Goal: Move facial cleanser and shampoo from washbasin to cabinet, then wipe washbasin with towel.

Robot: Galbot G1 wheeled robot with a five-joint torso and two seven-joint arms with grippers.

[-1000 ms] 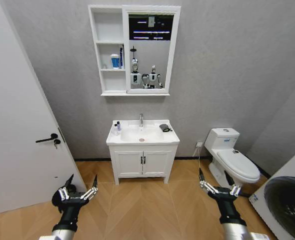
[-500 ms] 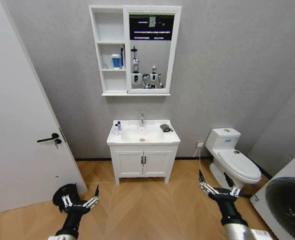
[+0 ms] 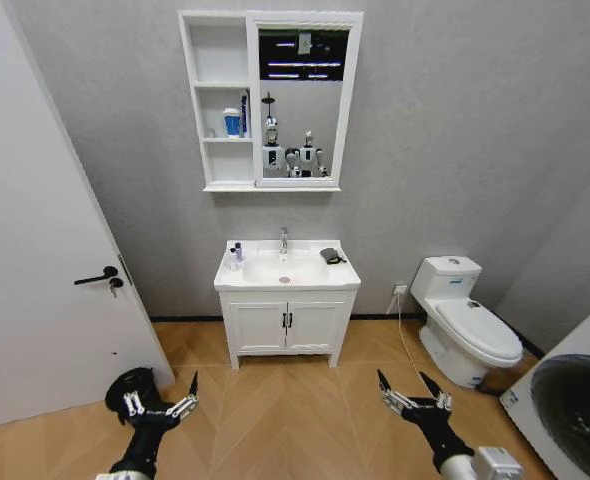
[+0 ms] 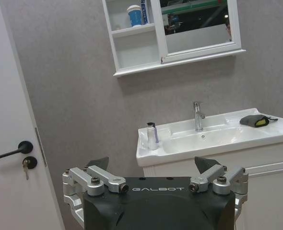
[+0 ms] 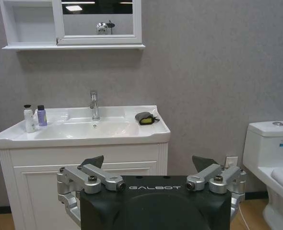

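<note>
- The washbasin [image 3: 287, 270] stands against the far grey wall on a low two-door vanity cupboard [image 3: 286, 325], with its chrome tap [image 3: 283, 239] at the back of the bowl.
- Two small bottles stand upright at the washbasin's far-left corner, just beside each other: a whitish bottle [image 5: 29, 119] with a dark cap and a smaller purple bottle [image 5: 41, 116]; which is the cleanser and which the shampoo cannot be told.
- The towel [image 3: 329, 256], a small dark folded cloth, lies on the washbasin's right rim, well apart from the bottles; in the right wrist view a yellow patch shows on it.
- The cabinet [image 3: 269, 100] hangs on the wall above the washbasin, open shelves on its left and a mirror panel on its right. On the middle shelf stand a blue cup [image 3: 231, 122] and a tube [image 3: 242, 115].
- The left gripper [image 3: 159, 394] hangs low at the near left over the wooden floor [image 3: 285, 410], well apart from the washbasin; its fingers [image 4: 97, 163] are spread wide and hold nothing.
- The right gripper [image 3: 409, 386] hangs low at the near right over the floor, its fingers [image 5: 203, 162] also spread wide and empty.
- A white toilet [image 3: 465, 320] stands right of the washbasin, and a white door [image 3: 35, 290] with a black handle is at the left.
</note>
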